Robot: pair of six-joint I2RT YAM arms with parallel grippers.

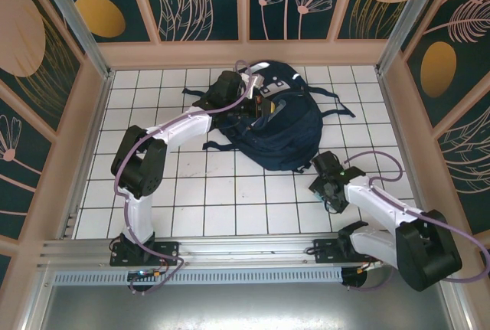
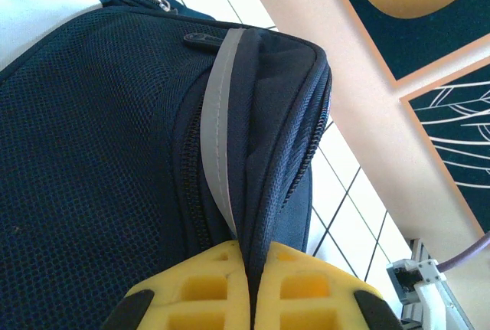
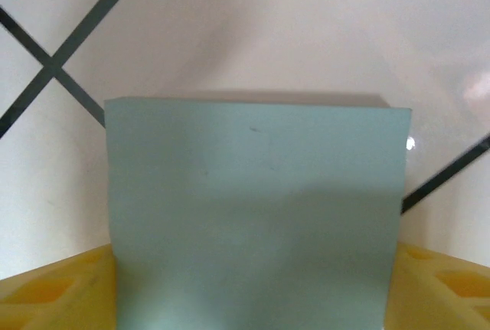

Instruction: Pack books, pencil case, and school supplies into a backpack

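Navy-blue, the backpack point(image 1: 279, 127) lay at the far middle of the white-tiled table point(image 1: 214, 192). Your left gripper point(image 2: 249, 284) was clamped tight on a fold of its fabric beside the zip. At the near right, your right gripper point(image 1: 328, 181) stood over the light-teal square pad point(image 3: 256, 207), with its yellow fingers point(image 3: 53, 288) flanking the pad's edges. I could not tell whether they pinched it.

- The left arm point(image 1: 164, 132) stretches forward from a raised elbow, and the left gripper point(image 2: 249, 272) is pinched tight on a backpack point(image 2: 107, 161) fold.
- The right arm point(image 1: 379, 207) is folded low. The right gripper point(image 3: 253, 292) points down, fingers point(image 3: 57, 284) flanking a pad point(image 3: 253, 192).
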